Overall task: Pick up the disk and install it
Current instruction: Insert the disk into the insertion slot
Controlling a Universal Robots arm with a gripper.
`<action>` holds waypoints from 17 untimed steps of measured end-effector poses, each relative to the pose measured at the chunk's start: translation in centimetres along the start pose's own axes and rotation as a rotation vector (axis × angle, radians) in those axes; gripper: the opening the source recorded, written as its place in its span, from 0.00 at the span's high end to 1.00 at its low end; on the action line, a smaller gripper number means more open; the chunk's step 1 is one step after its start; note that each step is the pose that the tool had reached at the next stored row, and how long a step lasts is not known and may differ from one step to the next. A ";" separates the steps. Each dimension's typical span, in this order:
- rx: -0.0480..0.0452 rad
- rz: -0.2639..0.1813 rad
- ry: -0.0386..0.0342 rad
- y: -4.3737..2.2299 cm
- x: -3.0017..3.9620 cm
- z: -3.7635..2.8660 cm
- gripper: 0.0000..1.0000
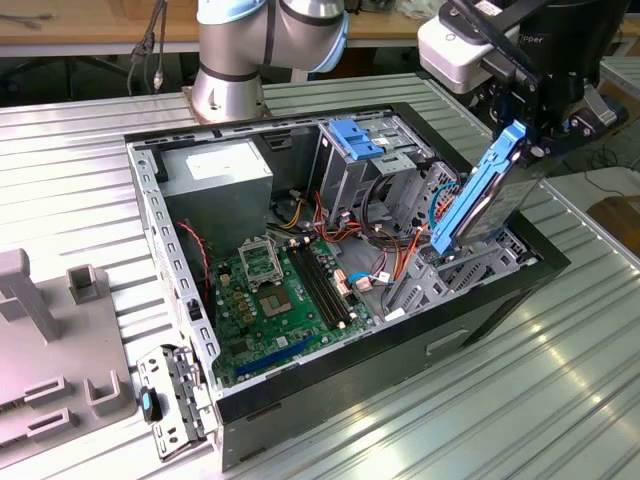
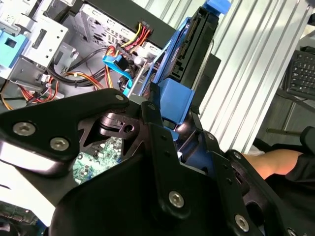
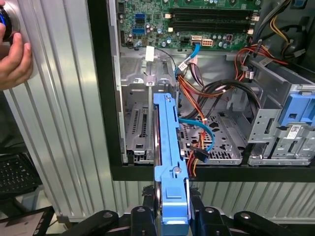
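Observation:
The disk (image 1: 480,195), dark grey with blue rails, hangs tilted with its lower end over the case's drive bay at the exterior view's right. My gripper (image 1: 527,135) is shut on its upper end. In the first wrist view the disk (image 3: 170,142) shows edge-on, rising from my gripper (image 3: 170,216) toward the empty grey bay (image 3: 138,123) inside the case. In the second wrist view the black fingers (image 2: 160,142) clamp the blue rail of the disk (image 2: 194,54).
The open computer case (image 1: 380,350) holds a green motherboard (image 1: 280,290), loose cables and a grey cage with a fixed blue bracket (image 1: 355,138). A person's hand (image 3: 15,59) rests beside the case. A grey fixture (image 1: 40,330) stands at the exterior view's left.

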State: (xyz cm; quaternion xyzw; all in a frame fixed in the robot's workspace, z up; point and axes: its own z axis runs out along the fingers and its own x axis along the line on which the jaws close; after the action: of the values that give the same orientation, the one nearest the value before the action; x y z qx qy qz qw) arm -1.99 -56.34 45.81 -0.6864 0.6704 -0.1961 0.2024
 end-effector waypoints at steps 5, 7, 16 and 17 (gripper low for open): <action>0.0177 -0.003 -0.0035 0.73 0.32 -0.07 0.63; 0.0243 -0.006 -0.0068 1.01 0.34 -0.07 0.63; 0.0558 -0.021 -0.0227 1.94 0.34 -0.09 0.63; 0.0716 -0.021 -0.0235 2.34 0.41 -0.17 0.63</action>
State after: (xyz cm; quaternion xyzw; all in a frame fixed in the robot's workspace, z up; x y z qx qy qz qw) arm -4.04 -56.80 44.69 -0.6879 0.6533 -0.2140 0.2327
